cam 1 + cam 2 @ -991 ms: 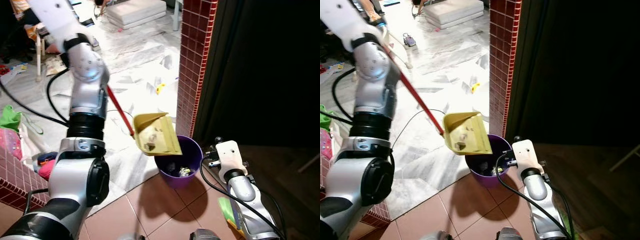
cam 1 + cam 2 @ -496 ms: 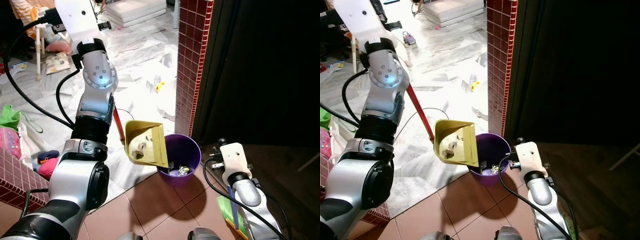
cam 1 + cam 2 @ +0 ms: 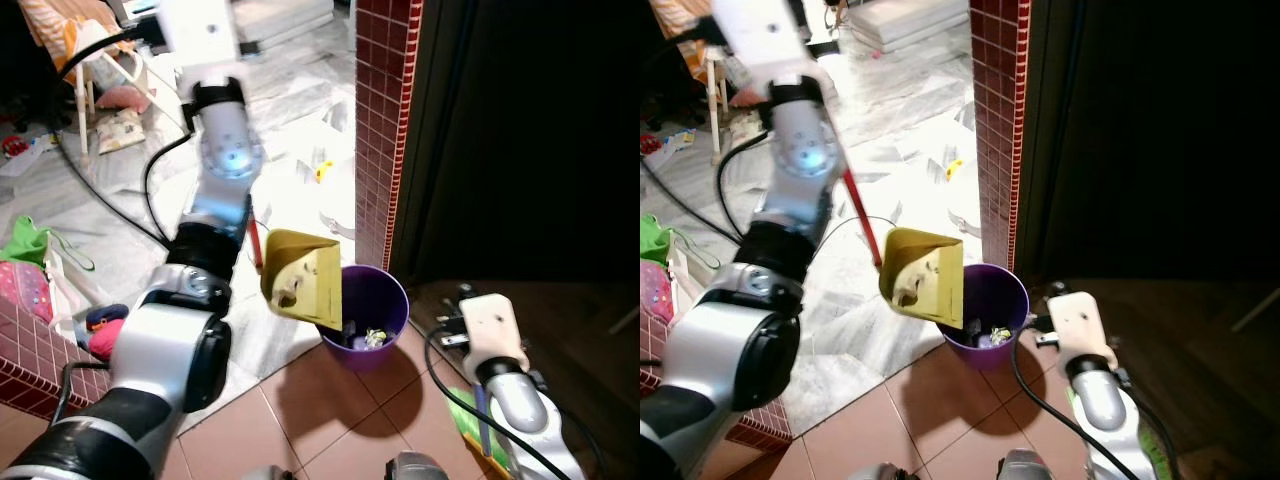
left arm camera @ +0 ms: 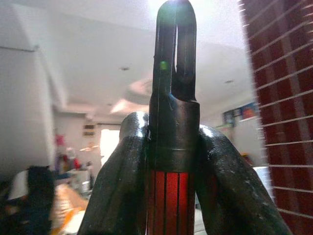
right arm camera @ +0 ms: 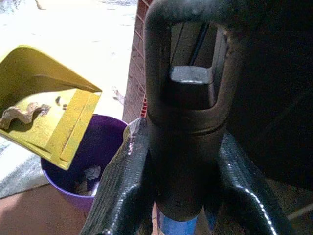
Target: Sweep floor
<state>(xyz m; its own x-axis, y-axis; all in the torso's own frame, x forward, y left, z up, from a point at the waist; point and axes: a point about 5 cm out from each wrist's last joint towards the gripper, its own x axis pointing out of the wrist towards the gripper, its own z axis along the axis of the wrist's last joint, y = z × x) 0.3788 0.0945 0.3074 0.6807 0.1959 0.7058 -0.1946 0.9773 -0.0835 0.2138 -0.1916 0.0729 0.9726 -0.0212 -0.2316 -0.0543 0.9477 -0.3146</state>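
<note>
A yellow dustpan (image 3: 303, 285) with scraps of litter in it hangs tilted, its lip down over the near-left rim of a purple bin (image 3: 385, 300). Its red handle (image 3: 256, 232) runs up behind my left arm. In the left wrist view my left gripper (image 4: 172, 132) is shut on the black end of that red handle. My right gripper (image 5: 181, 137) is shut on the black cap of a blue broom handle, low at the right of the bin. Green bristles (image 3: 462, 420) show beside my right arm. The bin (image 5: 98, 152) holds some litter.
A red-tiled pillar (image 3: 385, 120) stands right behind the bin, with a dark doorway to its right. A black cable (image 3: 110, 205) trails over the marble floor. Clothes and toys (image 3: 25, 240) lie at the left by a low red-tiled wall (image 3: 30, 350). A yellow scrap (image 3: 320, 172) lies near the pillar.
The dustpan has tipped steeper, its lip now lower over the bin's rim. My left arm has swung rightward in view. The right arm has shifted a little to the right.
</note>
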